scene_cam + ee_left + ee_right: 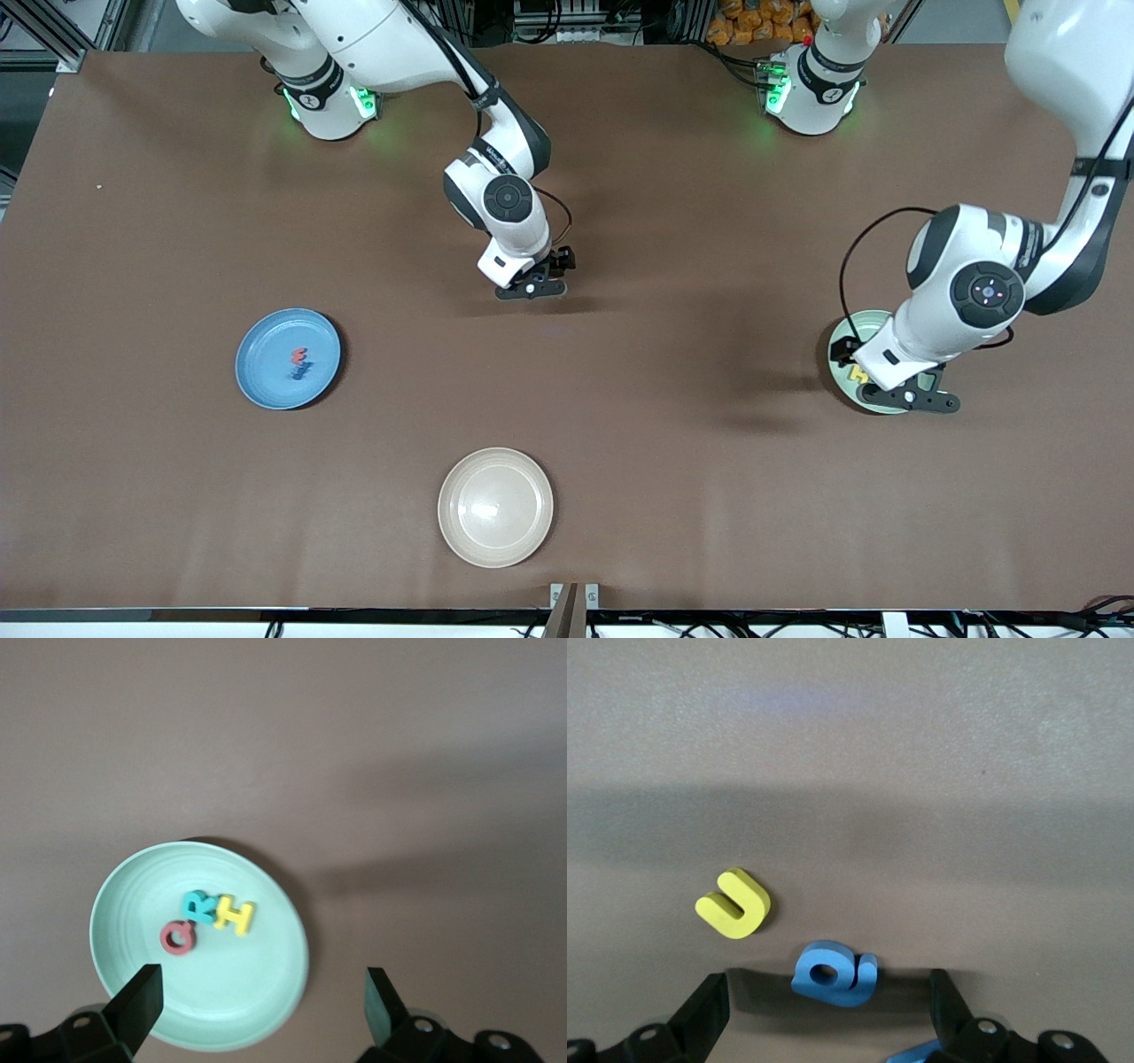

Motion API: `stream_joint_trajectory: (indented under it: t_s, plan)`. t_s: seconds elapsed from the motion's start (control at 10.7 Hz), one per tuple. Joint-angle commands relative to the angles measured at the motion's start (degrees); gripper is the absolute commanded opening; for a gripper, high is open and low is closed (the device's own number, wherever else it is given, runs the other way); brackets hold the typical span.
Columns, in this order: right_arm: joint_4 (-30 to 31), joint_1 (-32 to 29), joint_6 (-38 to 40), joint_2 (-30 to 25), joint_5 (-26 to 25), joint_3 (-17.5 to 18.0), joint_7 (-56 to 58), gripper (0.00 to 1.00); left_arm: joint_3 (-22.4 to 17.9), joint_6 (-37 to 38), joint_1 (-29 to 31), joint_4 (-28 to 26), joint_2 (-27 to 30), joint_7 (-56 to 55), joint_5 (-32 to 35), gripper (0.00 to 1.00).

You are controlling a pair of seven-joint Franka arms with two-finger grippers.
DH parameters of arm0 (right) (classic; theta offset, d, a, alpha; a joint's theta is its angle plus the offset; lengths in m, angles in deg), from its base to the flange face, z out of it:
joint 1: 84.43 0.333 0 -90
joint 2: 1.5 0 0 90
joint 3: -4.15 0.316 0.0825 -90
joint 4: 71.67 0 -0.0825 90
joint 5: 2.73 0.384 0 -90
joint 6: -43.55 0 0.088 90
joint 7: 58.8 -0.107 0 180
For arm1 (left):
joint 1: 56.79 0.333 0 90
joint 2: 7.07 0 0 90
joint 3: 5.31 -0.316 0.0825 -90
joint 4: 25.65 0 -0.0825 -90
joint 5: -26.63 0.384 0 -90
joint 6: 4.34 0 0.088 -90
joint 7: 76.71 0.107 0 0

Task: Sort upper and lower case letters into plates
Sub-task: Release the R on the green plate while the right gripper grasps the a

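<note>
Left gripper [912, 394] hangs over the mint plate [257, 1001] near the table's left-arm edge, fingers [137, 997] spread wide and empty; a red Q [177, 937], blue R [200, 905] and yellow H [236, 916] lie touching inside it. Right gripper [532, 285] hovers low over mid-table, fingers [700, 1014] apart, with a blue letter [833, 974] between them and a yellow u [733, 904] just beside. The blue plate [266, 381], toward the right arm's end, holds a red letter [299, 356] and a blue one. A cream plate [494, 507] sits near the front edge.
</note>
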Motion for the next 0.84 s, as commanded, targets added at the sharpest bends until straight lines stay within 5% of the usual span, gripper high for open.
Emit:
stream_joint_trajectory:
  t_s: [0.0,0.19,0.56,0.75]
  plan:
    - [-0.7,0.43,-0.11,0.61,-1.12,-0.18,-1.02,0.98,-4.56,9.26,-6.78,7.71,3.42,0.08,-4.32,1.0]
    - [-0.62,0.43,0.15,0.61,-1.12,-0.18,-1.02,0.75,-11.74,10.69,-14.15,8.7,7.62,0.17,-7.56,1.0]
    - [-0.7,0.34,-0.02,0.7,-1.12,-0.18,-0.84,0.5,-31.6,11.57,-31.38,9.49,12.83,1.74,-18.36,1.0]
    - [-0.7,0.25,-0.11,0.7,-1.21,-0.26,-0.49,0.4,-35.94,13.31,-33.43,12.56,13.62,4.46,-24.96,1.0]
